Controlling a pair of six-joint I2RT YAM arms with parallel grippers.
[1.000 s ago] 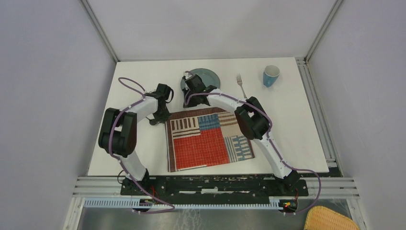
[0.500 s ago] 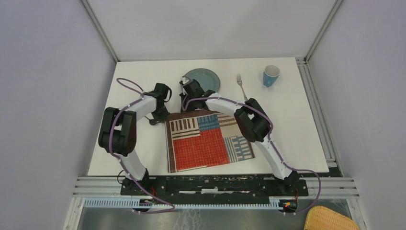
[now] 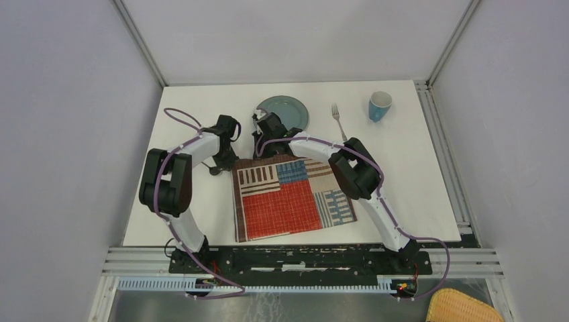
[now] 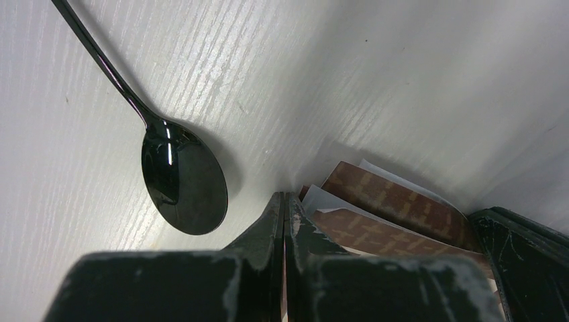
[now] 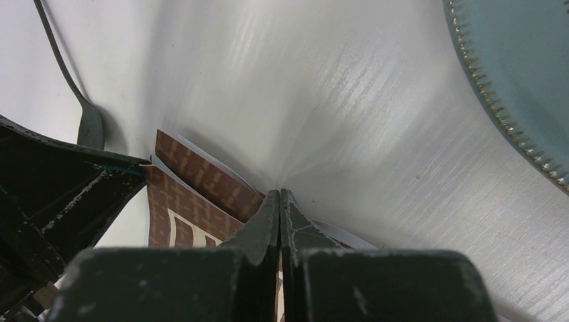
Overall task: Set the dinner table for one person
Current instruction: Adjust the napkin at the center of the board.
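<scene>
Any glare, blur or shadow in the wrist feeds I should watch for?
Left wrist: the glossy black metal spoon is sharp with a bright highlight; the left gripper is dark and soft. Right wrist: sheen streaks the white matte tabletop; shadow dims the striped patchwork cloth placemat's raised edge.

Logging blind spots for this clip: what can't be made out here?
Spoon: handle cut off by left wrist view's top edge; left arm mostly hides it from above.
Plate: right wrist view's edge cuts off all but a rim section.
Placemat: far edge partly hidden under the right arm, top view.
Cup: inside too small, top view.
</scene>
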